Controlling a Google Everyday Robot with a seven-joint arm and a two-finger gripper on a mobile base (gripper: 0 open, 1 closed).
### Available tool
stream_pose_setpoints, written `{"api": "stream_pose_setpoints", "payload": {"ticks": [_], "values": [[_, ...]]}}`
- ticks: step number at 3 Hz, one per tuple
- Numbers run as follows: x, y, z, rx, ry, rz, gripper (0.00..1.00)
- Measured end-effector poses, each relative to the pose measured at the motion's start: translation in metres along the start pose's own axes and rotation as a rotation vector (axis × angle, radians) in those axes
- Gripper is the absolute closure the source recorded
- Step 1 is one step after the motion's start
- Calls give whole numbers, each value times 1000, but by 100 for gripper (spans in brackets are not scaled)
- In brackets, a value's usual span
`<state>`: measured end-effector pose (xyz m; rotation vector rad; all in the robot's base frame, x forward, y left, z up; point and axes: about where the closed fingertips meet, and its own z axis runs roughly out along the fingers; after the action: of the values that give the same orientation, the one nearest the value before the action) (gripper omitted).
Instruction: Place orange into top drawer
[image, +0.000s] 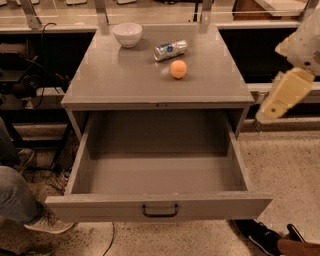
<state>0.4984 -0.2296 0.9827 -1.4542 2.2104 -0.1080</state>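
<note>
Direction of reach is the matter on which the coming move turns. The gripper (280, 100) is seen at the right edge of the view, off the right side of the grey cabinet (125, 82) and apart from everything on it; it is fully open. From it, the orange (178, 69) lies toward the left of the view and further back, on the cabinet top, well apart from the gripper. As the fruit is round, no long axis has to be considered. A silver can (170, 50) lies just behind it, so an approach from the right side is judged safer. The top drawer (100, 207) is pulled fully out below, in front of the orange.
</note>
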Motion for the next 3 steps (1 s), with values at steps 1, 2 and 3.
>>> {"api": "stream_pose_setpoints", "payload": {"ticks": [1,2,3], "values": [[-10,-63,23,97,-123,175,0],[-26,-113,48,158,-215,354,0],[-30,-120,51,165,-234,410,0]]}}
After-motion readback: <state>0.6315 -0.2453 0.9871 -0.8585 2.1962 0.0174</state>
